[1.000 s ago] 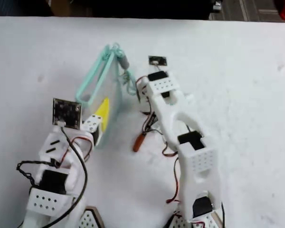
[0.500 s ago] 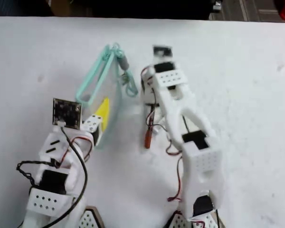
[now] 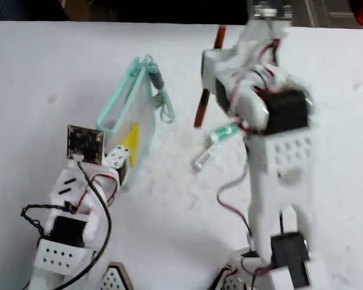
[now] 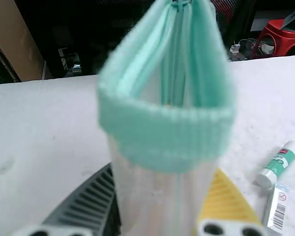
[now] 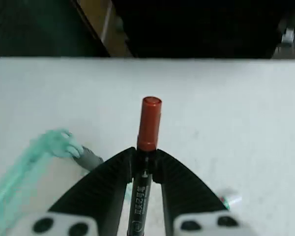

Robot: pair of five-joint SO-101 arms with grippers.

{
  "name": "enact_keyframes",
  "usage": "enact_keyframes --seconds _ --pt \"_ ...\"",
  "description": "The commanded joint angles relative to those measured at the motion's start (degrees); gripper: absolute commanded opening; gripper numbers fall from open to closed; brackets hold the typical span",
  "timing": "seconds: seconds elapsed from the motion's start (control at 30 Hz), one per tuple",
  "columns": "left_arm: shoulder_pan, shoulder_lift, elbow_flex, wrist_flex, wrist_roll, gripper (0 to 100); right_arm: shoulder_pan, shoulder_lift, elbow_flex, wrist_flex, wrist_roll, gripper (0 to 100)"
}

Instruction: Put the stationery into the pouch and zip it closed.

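Mint-trimmed and clear, the pouch stands mouth-up on the bench, left of its middle, its near end pinched by the left fingers. The right fingers pinch 1 red-capped marker aloft towards the far edge, right of the mouth, its long axis roughly parallel to the opening.

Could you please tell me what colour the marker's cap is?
The cap is reddish-brown, clearest in the right wrist view.
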Motion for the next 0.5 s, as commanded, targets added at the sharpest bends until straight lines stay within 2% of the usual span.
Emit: enact_keyframes --seconds 0.0,0.23,0.47 --pt "2.3 -0.9 -0.4 -0.8 0.3 20 -3.6 -6.9 -2.3 -8.0 1.2 1.7" --pt "3.0 -0.9 0.5 -1.2 0.2 20 -15.4 -9.1 -2.2 -17.2 1.2 1.7" --pt "2.9 -0.9 0.5 -1.2 0.2 20 -20.2 -7.4 0.1 -18.2 1.2 1.7"
